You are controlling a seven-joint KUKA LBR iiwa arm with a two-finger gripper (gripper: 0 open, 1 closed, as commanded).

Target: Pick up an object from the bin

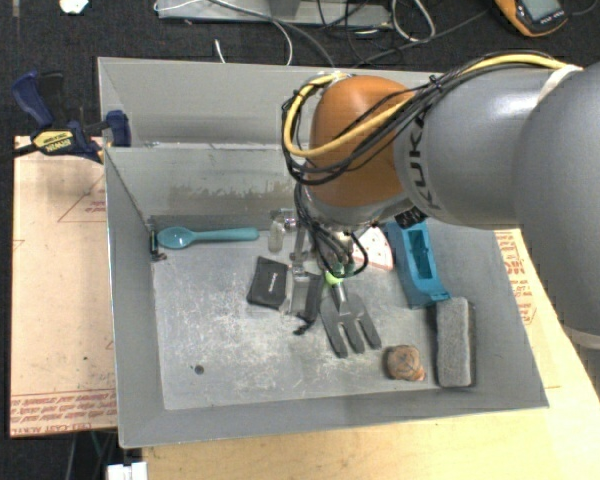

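Near the middle of the bin (pixel 210 353), my gripper (pixel 303 310) hangs just beside a flat black square piece (pixel 268 286) on the view's left, with a grey fork-shaped piece (pixel 346 330) close on the other side (2 candidates, then). I judge the black piece light, stiff and thin, best pinched across 2 opposite edges, though lying flat it may slide on the metal. My orange wrist cover (pixel 355 148) hides how my jaws stand, so I cannot tell whether they grip anything.

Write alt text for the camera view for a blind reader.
The arm's gripper hangs at the middle of the grey bin, between a dark flat square and a grey fork. A teal spoon lies left, a blue box right.
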